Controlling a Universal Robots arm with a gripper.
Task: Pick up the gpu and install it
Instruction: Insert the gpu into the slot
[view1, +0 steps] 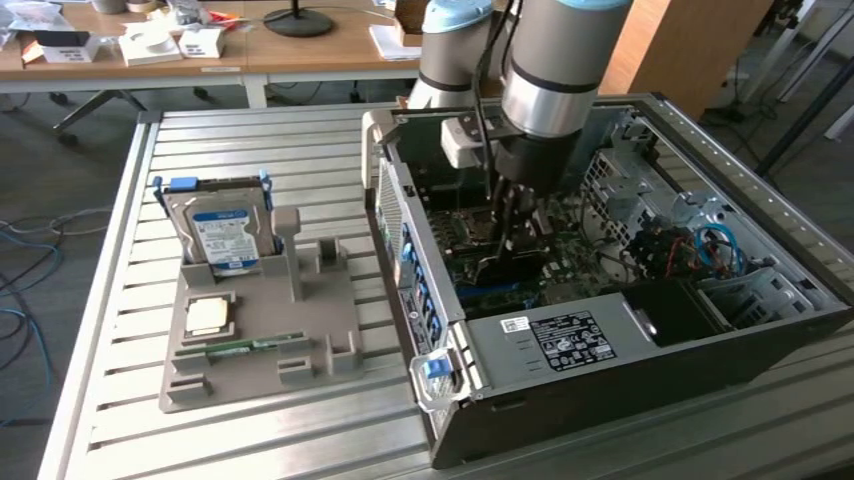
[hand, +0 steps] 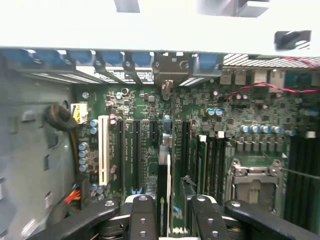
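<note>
Tabletop of ribbed aluminium slats (view1: 254, 150) carries, toward the exterior view's left edge, a grey moulded plastic holder (view1: 267, 340). A silver hard drive with a blue label (view1: 220, 235) stands upright at the holder's far end. A small pale square chip (view1: 207, 316) and a narrow green memory stick (view1: 240, 347) lie nearer its front; their detail is too small to read.

Toward the exterior view's right edge lies an open black and silver computer case (view1: 561, 340), its green motherboard (hand: 225, 125) facing up. The grey robot arm (view1: 561, 70) reaches down into it and hides much of the board's middle.

The black two-fingered gripper (view1: 514, 235) (hand: 170, 202) is cut off at the wrist view's edge, so its fingers (hand: 142, 215) show in part. They stand part open around the gpu (view1: 497, 268) (hand: 167, 175), a thin dark card seen edge-on, upright, between them. The card stands directly under the gripper, in the row of long expansion slots (hand: 136, 150) in the case's middle. Whether its lower edge is fully in its slot cannot be told.
</note>
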